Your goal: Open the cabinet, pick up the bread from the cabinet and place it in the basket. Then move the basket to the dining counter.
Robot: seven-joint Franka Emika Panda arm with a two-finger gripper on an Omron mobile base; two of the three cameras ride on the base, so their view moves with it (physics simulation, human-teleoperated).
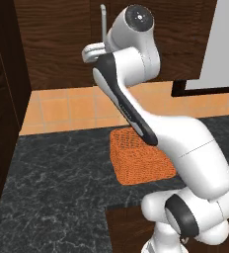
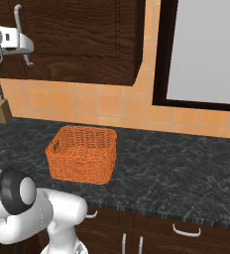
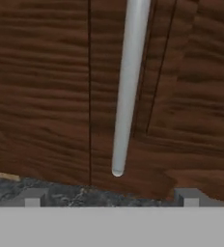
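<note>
Claw (image 3: 111, 198) spread wide, holding nothing, facing cabinet (image 3: 46, 87); handle (image 3: 128, 87) at 12 o'clock between fingertips. Door shut, bread hidden. Basket (image 2: 82, 154) on counter (image 2: 186, 163). Risk: tips closing below handle's end, slipping off.

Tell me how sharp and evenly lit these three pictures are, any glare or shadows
Left base view: flat, even light, mild softness, the arm hiding part of the basket. Right base view: crisper, the basket's weave readable, no glare on the black counter. Hand view: coarse and blurry up close, the cabinet grain smeared, the handle a soft pale bar with faint shading.
</note>
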